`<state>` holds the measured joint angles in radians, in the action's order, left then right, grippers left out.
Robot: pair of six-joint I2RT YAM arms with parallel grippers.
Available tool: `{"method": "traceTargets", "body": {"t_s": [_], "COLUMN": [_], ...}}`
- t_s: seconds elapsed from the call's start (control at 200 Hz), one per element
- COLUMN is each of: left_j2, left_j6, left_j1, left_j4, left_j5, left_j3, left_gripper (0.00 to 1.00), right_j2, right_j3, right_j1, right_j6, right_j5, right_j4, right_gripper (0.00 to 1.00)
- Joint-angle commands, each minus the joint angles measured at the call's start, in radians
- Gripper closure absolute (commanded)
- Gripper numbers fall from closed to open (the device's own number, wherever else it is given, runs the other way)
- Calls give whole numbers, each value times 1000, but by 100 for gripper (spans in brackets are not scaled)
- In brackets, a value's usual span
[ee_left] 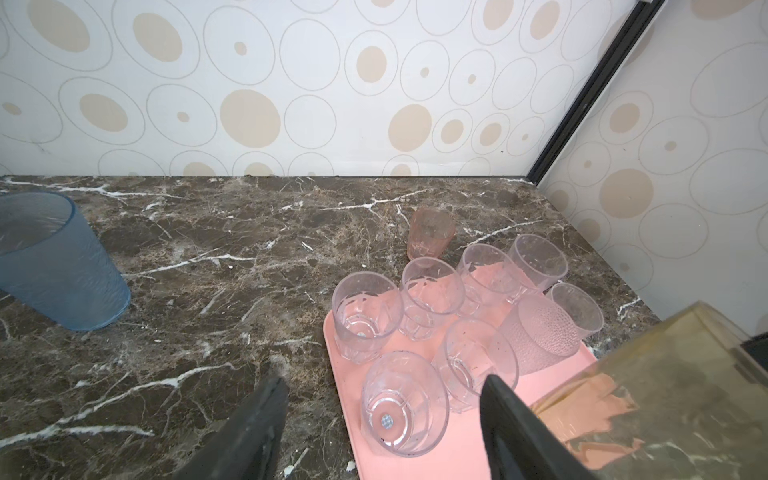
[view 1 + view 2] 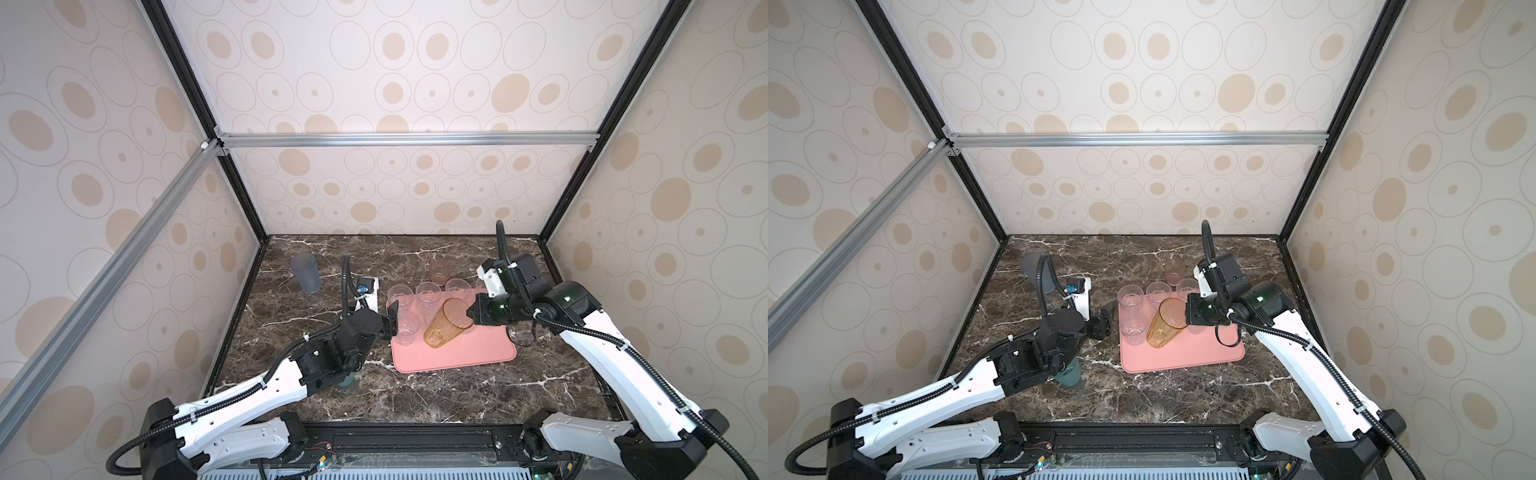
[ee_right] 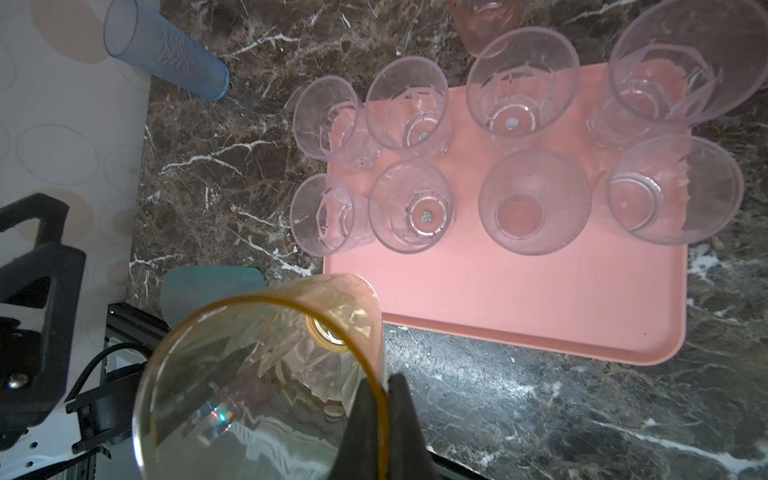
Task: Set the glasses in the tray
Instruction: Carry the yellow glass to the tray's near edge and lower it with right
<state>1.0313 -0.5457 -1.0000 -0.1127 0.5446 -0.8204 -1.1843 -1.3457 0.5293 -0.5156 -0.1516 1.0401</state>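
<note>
The salmon-pink tray [image 2: 457, 353] [image 3: 519, 291] lies right of the table's centre and carries several short clear glasses [image 1: 365, 316] [image 3: 407, 108] and a frosted whitish one [image 3: 534, 203]. My right gripper [image 2: 471, 313] [image 3: 384, 399] is shut on the rim of a tall amber glass [image 2: 446, 324] [image 3: 257, 374], which hangs tilted over the tray. My left gripper [image 2: 392, 320] [image 1: 382, 399] stands open at the tray's left edge, its fingers well above the glasses with nothing between them. A blue-grey glass [image 2: 305, 272], a pink glass [image 2: 440, 270] and a teal-green glass [image 2: 1069, 374] stand on the marble.
The teal-green glass is half hidden under my left arm. Patterned walls close in the table on three sides, with black frame posts [image 2: 249, 208] at the back corners. A loose cable loop [image 2: 525, 336] from my right arm hangs over the tray's right edge.
</note>
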Motion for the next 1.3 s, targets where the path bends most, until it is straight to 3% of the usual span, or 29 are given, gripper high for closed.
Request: {"method": "traceTargets", "body": {"t_s": [0.0, 0.475, 0.73, 1.295], "left_j2": [3, 33, 23, 12], "left_j6": [-46, -56, -45, -45], "left_j1": [-12, -14, -14, -14], "left_j4": [10, 41, 33, 36], "left_j5": [12, -2, 26, 28], "left_j3": [13, 79, 103, 127], "left_gripper": [26, 26, 24, 24], "right_j2": [5, -134, -255, -382], "right_j3": [2, 46, 49, 27], "right_j1": [20, 267, 334, 365], "right_j6": [-8, -72, -68, -59], "right_j5": [-12, 282, 267, 300], "right_j4": [46, -33, -120, -192], "right_gripper": [100, 100, 100, 100]}}
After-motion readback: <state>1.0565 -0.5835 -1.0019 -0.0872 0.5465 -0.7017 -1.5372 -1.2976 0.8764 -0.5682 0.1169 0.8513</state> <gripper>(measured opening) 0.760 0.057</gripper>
